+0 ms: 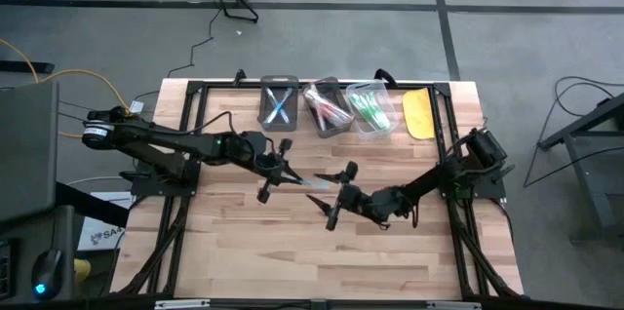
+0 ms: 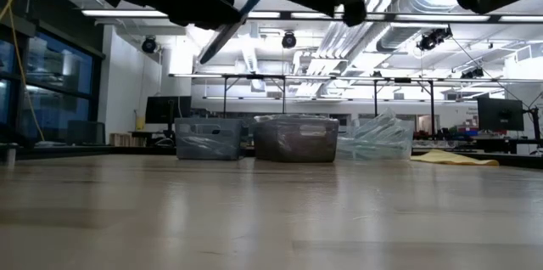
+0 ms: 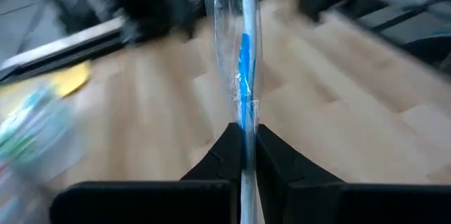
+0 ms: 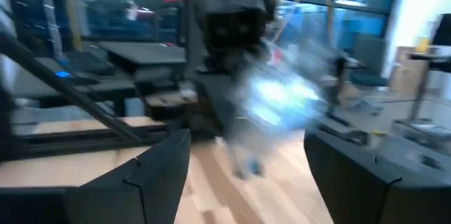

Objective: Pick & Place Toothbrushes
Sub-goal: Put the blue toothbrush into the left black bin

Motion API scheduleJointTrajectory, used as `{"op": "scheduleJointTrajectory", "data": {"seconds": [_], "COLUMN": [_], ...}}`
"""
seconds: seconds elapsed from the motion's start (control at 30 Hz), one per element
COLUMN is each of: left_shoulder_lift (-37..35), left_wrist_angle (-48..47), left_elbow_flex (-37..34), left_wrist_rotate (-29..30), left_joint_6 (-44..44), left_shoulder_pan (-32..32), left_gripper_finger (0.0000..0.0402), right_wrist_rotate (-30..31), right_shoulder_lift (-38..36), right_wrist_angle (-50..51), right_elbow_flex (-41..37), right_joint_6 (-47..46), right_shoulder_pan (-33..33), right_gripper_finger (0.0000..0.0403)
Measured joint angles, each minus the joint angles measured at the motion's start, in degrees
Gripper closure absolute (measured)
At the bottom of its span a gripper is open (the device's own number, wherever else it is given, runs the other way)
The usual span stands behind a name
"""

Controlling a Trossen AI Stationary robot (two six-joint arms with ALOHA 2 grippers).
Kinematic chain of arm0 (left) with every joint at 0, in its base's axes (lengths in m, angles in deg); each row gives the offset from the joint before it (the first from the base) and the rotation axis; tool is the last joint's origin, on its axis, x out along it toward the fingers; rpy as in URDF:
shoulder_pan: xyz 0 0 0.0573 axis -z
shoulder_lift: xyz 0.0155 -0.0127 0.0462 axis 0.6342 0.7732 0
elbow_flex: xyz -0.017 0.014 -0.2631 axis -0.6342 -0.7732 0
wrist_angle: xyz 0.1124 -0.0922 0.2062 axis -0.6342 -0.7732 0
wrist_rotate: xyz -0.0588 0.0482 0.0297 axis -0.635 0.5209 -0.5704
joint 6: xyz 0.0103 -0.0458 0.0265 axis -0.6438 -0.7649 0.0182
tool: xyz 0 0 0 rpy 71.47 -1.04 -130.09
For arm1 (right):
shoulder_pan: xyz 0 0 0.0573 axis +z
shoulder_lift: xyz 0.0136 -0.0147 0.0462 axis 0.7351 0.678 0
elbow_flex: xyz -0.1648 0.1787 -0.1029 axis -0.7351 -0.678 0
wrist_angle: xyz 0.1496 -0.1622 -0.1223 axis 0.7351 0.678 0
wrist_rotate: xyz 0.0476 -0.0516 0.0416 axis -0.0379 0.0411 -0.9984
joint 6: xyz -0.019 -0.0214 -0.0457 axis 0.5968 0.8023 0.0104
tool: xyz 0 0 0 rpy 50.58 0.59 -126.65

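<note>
My left gripper (image 1: 278,169) hangs above the middle of the table, shut on a toothbrush (image 3: 244,62) with a blue and white handle in a clear wrapper. In the high view the toothbrush (image 1: 304,180) points toward the table's right. My right gripper (image 1: 337,194) is open and empty, just right of the brush's free end and facing it. In the right wrist view the wrapped brush (image 4: 282,104) shows blurred in front of the wide-apart fingers. Three bins stand at the far edge, holding blue (image 1: 279,103), orange-red (image 1: 328,107) and green (image 1: 370,107) toothbrushes. My left gripper pinches the wrapped toothbrush's handle (image 3: 244,136) between its two fingers, wrapper and all. The brush runs on lengthwise past the fingertips toward my right gripper. It is lifted clear of the table.
A yellow flat object (image 1: 419,113) lies right of the bins at the far right. In the low view the three bins (image 2: 295,138) stand in a row at the far side, with bare wooden table (image 2: 254,210) in front of them. The arm bases stand at the left and right edges.
</note>
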Motion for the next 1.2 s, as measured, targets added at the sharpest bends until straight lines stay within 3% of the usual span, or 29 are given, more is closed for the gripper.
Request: {"op": "scheduleJointTrajectory", "data": {"seconds": [0.07,0.2,0.37,0.6,0.8,0.93,1.2], "left_shoulder_lift": [-0.06,-4.15,-8.51,-6.62,-0.90,4.91,16.01], "left_wrist_angle": [-1.38,-7.26,-14.88,-20.18,-23.04,-26.62,-45.86], "left_elbow_flex": [0.00,0.03,0.10,0.07,5.45,10.82,26.15], "left_wrist_rotate": [5.42,10.96,11.70,13.42,12.63,9.32,6.37], "left_joint_6": [-0.14,1.46,8.72,24.82,7.54,-4.48,-21.40], "left_shoulder_pan": [0.00,-3.17,-11.38,-26.04,-38.50,-41.84,-43.11], "left_gripper_finger": [0.0392,0.0392,0.0392,0.0392,0.0392,0.0392,0.0392], "right_wrist_rotate": [0.90,11.26,22.04,34.50,46.24,46.32,46.35], "right_shoulder_lift": [-0.01,-0.25,-0.59,-2.47,-6.06,-8.26,-8.55], "right_wrist_angle": [1.68,3.68,3.80,3.66,3.51,3.59,3.57], "right_elbow_flex": [0.03,-0.07,-0.05,-0.05,-0.05,-0.05,-0.07], "right_joint_6": [-1.75,-0.07,5.16,10.08,13.30,14.19,13.78], "right_shoulder_pan": [-0.54,0.34,3.08,6.83,9.92,11.00,11.54], "right_gripper_finger": [0.0143,0.0160,0.0174,0.0183,0.0184,0.0184,0.0184]}}
